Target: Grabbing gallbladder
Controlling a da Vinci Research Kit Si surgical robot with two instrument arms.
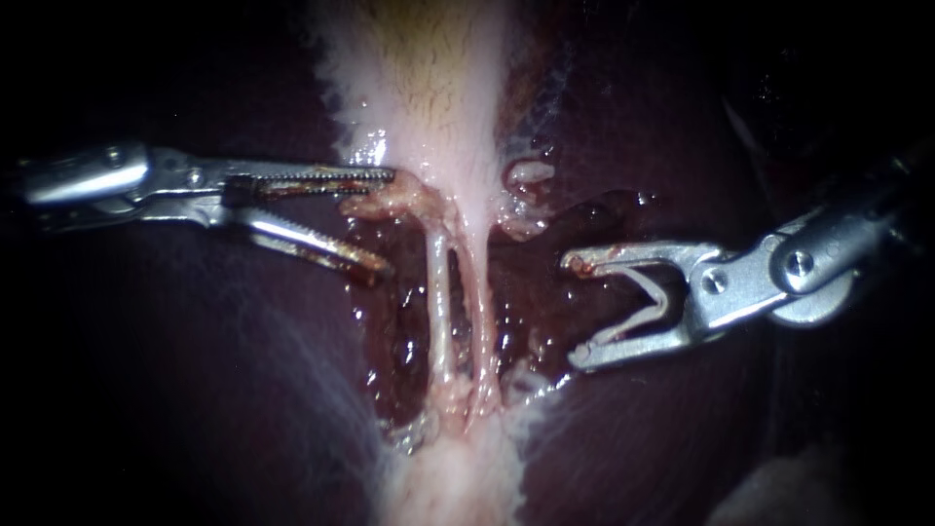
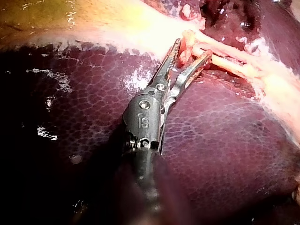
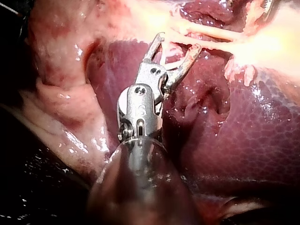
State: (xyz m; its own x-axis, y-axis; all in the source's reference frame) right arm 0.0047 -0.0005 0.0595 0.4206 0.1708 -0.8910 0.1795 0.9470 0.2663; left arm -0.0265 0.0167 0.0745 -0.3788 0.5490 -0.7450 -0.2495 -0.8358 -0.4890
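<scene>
Left instrument (image 1: pixel 380 222): jaws apart, nothing clamped; upper jaw's tip touches the frayed pale edge where the gallbladder (image 1: pixel 429 88) narrows, lower jaw sits over the raw dark bed. Right instrument (image 1: pixel 577 310): jaws wide apart, a pale V-shaped clip between them, well clear of the gallbladder, on the other side of the two tubes (image 1: pixel 443 292). Only the endoscope view has both instruments clearly in view; left wrist view alone shows a pale tag of tissue lying between the left jaws with gap still visible, and the gallbladder's yellowish body beyond them; right wrist view alone shows the tubes just ahead of the right jaws; mottled liver (image 1: pixel 195 390) all round.
</scene>
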